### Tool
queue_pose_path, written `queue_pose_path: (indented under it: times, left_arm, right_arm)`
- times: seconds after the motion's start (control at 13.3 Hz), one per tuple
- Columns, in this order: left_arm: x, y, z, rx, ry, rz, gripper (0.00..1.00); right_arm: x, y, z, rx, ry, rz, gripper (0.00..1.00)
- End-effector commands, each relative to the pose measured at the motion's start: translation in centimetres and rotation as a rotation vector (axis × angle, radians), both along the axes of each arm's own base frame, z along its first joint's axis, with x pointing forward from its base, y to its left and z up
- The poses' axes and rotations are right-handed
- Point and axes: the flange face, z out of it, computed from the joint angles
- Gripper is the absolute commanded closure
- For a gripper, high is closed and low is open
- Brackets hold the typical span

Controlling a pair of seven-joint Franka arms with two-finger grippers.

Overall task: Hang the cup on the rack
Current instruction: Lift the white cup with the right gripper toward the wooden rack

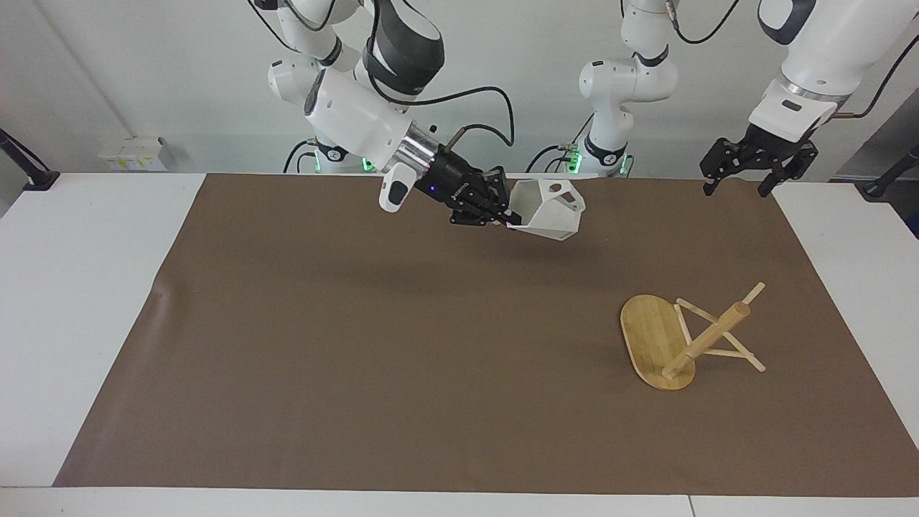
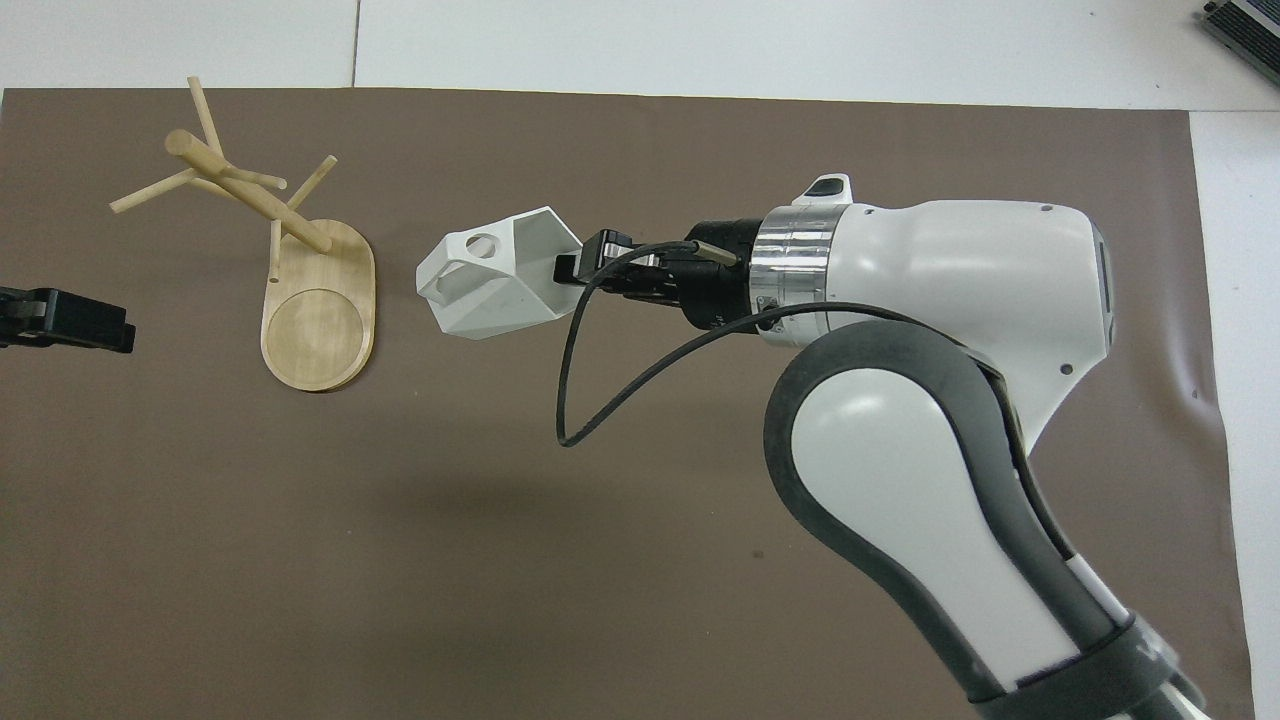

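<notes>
— Where is the cup (image 1: 548, 210) at this moment?

— Up in the air, clear of the counter (image 1: 86, 287), tipped on its side over the brown mat (image 1: 402, 359), toward the edge farther from the robots and about midway along it. Its blocky handle with the round hole points toward the left arm's end.

— What carries it?

— The right hand (image 1: 507, 215), pressed together on the cup's rim wall. That arm reaches in high and slanted from its own end of the counter.

— And the rack (image 1: 686, 337)?

— It stands on the mat toward the left arm's end, its oval base flat on the mat, the thick post and thin pegs rising from the base end farther from the robots. In the overhead view the cup (image 2: 495, 275) sits beside the rack (image 2: 290, 270), a bare strip of mat between them; they do not touch.

— The other arm?

— It waits. The left hand (image 1: 739, 178) hangs over the side edge of the mat nearest its own base, fingers spread, holding nothing. Only its dark tip (image 2: 65, 320) shows at the side of the overhead view.
</notes>
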Motion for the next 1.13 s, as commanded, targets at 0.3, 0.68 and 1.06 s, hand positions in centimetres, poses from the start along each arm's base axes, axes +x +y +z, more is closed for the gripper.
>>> queue_pose_path:
  times: [0.3,0.68,1.06]
  left_arm:
    - [-0.2,0.0,-0.2,-0.052,-0.06,-0.218,0.0]
    - [0.2,-1.5,-0.7,-0.176,-0.157,-0.634,0.0]
    - [-1.6,-1.9,-2.5,-0.305,-0.228,-0.957,0.0]
  right_arm:
    - [-1.9,2.5,0.2,0.016,0.0,0.034,1.0]
    - [-2.7,4.7,-0.3,0.017,-0.015,0.02,1.0]
    - [-2.5,4.5,-0.5,0.015,-0.012,0.015,1.0]
